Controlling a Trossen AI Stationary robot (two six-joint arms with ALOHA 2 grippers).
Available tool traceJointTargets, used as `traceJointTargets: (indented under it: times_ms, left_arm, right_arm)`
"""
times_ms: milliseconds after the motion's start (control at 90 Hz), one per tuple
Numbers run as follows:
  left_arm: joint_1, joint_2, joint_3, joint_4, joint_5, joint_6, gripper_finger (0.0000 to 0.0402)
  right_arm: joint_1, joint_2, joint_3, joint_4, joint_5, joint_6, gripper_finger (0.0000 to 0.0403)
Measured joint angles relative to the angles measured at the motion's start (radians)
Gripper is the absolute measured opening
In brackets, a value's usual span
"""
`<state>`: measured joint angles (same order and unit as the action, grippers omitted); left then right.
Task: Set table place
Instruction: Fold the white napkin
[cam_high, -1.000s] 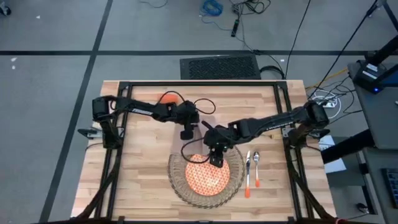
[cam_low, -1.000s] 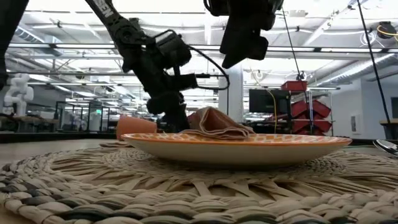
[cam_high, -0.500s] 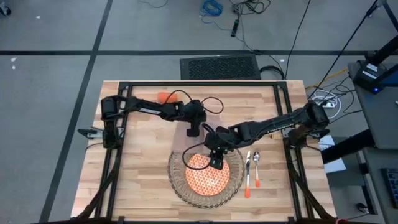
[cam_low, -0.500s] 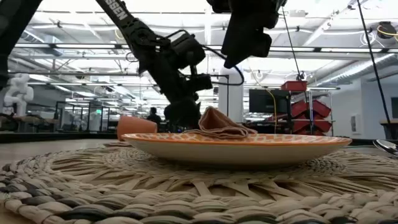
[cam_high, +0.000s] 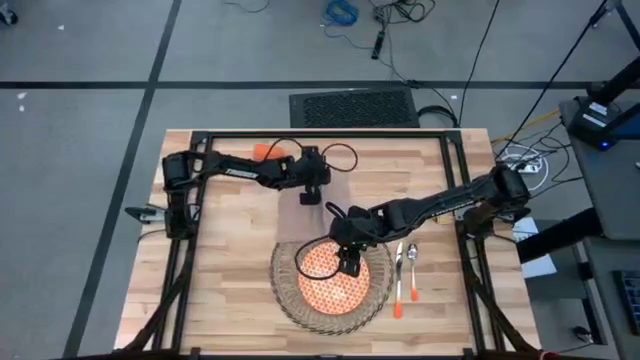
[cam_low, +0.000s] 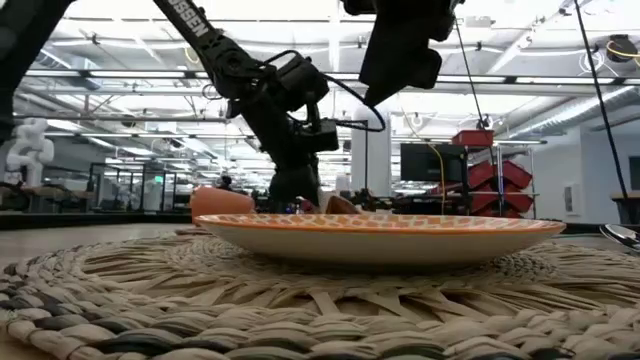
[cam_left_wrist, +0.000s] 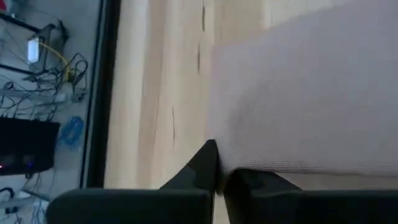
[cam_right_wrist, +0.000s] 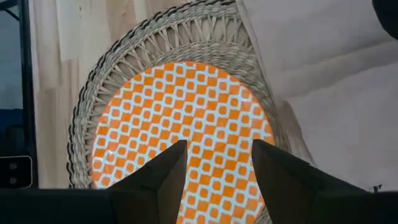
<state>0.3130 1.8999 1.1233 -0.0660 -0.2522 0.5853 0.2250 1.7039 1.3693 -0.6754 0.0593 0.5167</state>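
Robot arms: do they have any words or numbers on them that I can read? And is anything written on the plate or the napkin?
Left arm, white lettering along it: partly cut off, but it ends in "SSEN".
Right arm, small white mark: too small to read.
Plate: only an orange pattern, no words.
Napkin: plain cloth, no words.
So only "SSEN" here can be quoted as readable text.

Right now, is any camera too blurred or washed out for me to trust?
Left wrist view: napkin close and soft, weave barely showing, pinched in the left pincer. Low view: bright ceiling lights, placemat blurred nearest the lens, plate sharper. Right wrist view: plate and the open right pincer clear. High view: evenly lit.
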Motion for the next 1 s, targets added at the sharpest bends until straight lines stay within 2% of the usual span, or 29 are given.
traceJointTargets:
  times_ms: [189,356,467,789,1000]
  left_arm:
    - [0.003,0.0,0.0,-0.05,-0.087,0.005,0.0045]
    - [0.007,0.0,0.0,-0.049,-0.136,0.004,0.0088]
    - [0.008,0.0,0.0,-0.057,-0.156,0.0,0.0111]
    - [0.007,-0.001,0.0,-0.128,-0.241,-0.029,0.0165]
    - [-0.001,-0.002,0.0,-0.171,-0.312,-0.056,0.0205]
  right_arm:
    - [0.0,0.0,0.0,-0.054,0.08,0.039,0.0169]
    - [0.0,0.0,0.0,-0.045,0.103,0.048,0.0169]
    - [-0.005,0.0,-0.024,0.008,0.133,0.056,0.0169]
    - [-0.061,0.023,-0.195,0.234,0.13,0.041,0.0169]
    - [-0.1,0.085,-0.227,0.26,0.125,-0.023,0.0169]
